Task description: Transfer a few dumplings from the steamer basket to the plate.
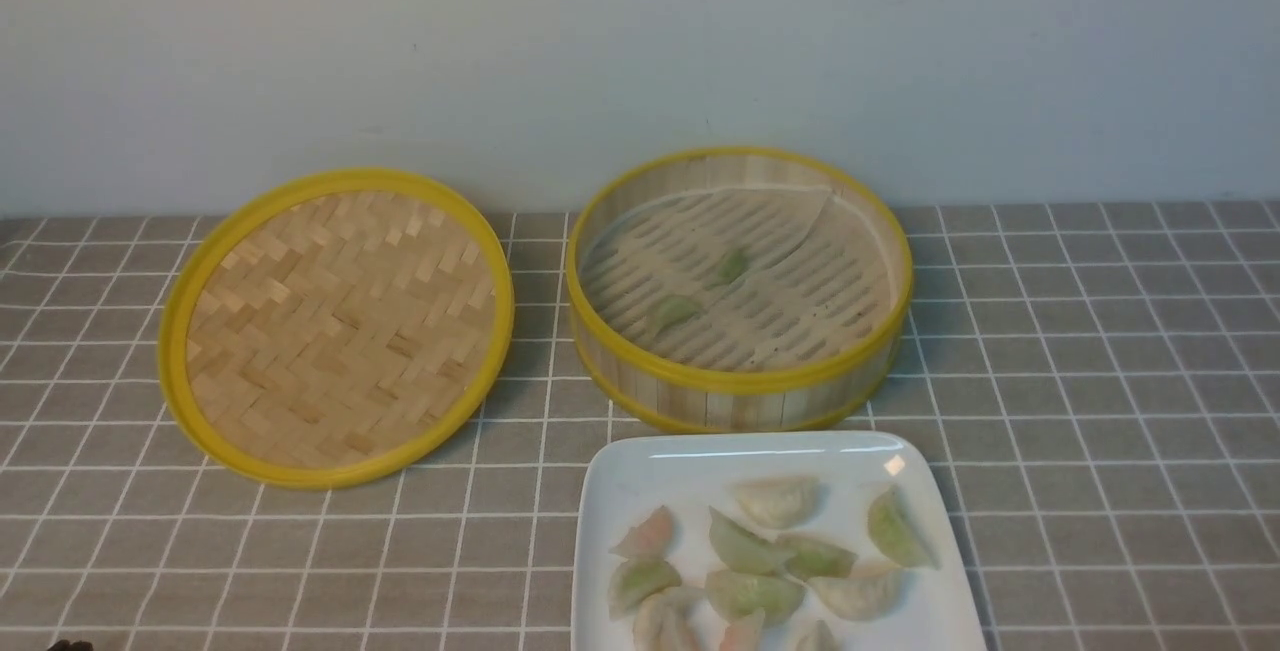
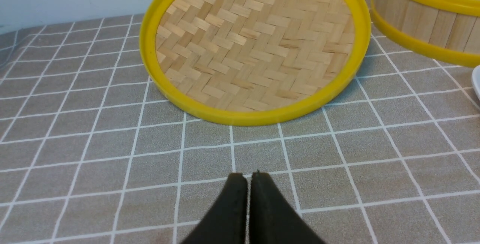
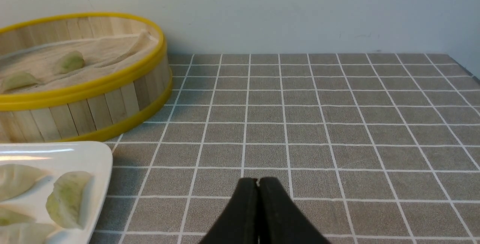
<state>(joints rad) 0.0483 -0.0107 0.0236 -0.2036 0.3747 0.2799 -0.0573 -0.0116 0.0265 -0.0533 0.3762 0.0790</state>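
Front view: a grey checked table surface is seen, with the bamboo steamer basket set toward the wall and the woven lid laid on its left. Nearer than the basket, the white plate is placed, its close edge cut off by the frame. In the wrist views, the left gripper and the right gripper are both seen with fingers drawn together and nothing pinched; the left one's tips are dark and soft-edged, so a hairline gap there cannot be ruled out. Smallest of all, two green dumplings are left on the basket's liner, apart from each other, while a loose cluster of green, whitish and pinkish dumplings is spread over the plate. If those two are still wanted, the high wall could be knocked by a low approach, and the basket pushed out of place. Thin skins could be torn by too hard a squeeze, or the liner lifted if its cloth were caught with a dumpling. On the plate, pieces could be stuck or squashed by a release above the crowded middle, and one could be rolled off by a drop near the rim.
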